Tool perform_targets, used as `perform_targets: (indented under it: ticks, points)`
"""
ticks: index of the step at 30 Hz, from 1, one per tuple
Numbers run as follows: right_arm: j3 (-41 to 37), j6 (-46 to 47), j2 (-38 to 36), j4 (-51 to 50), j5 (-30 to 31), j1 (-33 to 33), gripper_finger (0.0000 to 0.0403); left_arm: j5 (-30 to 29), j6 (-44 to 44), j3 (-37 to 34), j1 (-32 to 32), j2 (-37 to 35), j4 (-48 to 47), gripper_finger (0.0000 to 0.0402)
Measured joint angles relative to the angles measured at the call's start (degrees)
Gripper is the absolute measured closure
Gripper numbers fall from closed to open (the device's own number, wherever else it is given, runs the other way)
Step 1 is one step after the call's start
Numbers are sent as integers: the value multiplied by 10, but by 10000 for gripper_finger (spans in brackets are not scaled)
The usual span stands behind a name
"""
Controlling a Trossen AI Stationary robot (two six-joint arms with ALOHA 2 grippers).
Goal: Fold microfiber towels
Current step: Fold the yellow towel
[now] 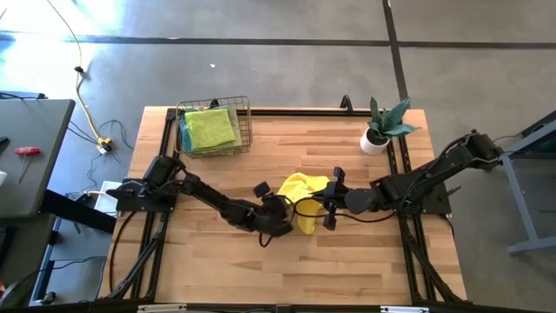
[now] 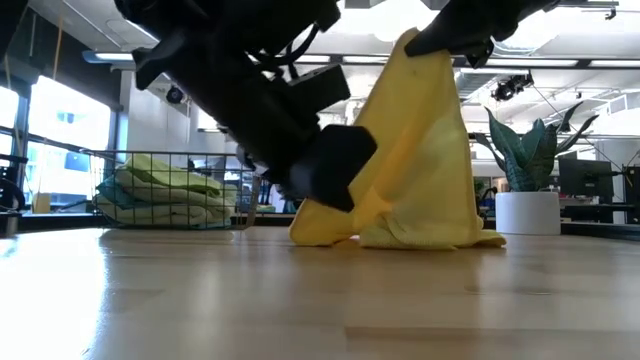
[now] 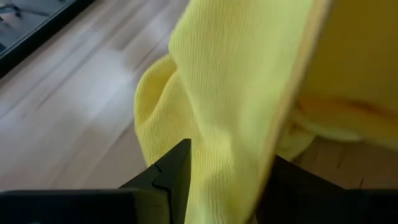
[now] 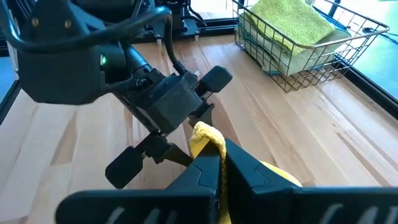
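Note:
A bright yellow microfiber towel stands in a peak at the middle of the table, and its lower folds rest on the wood. My right gripper is above it, shut on its top. My left gripper is low at the towel's left side, part open around a hanging fold. More folded towels, lime green and teal, lie stacked in the wire basket at the far left. My left gripper has a bunched fold of the yellow towel between its two fingers, filling the gap. It comes from the table's left, slanting down. The cloth below the fingers lies on the table. My right gripper pinches the towel's uppermost point between its shut fingers, reaching in from the table's right and slanting down. The towel hangs from this peak like a tent, with its lower edge on the table.
The wire basket with its stacked towels stands at the far left of the table. A potted plant in a white pot is at the far right. Bare wood lies along the near edge.

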Motion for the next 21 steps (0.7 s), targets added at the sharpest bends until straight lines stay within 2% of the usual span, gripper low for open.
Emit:
perform_targets:
  ticks: [5,11,21]
  points:
    - [0,0,-13,1,-1,0,403,-5,-25,0,-3,0,-53,273]
    - [0,0,-39,3,0,0,403,-28,-44,0,-2,0,-72,280]
    - [0,-1,-54,5,1,0,403,-32,-59,-3,6,0,-71,357]
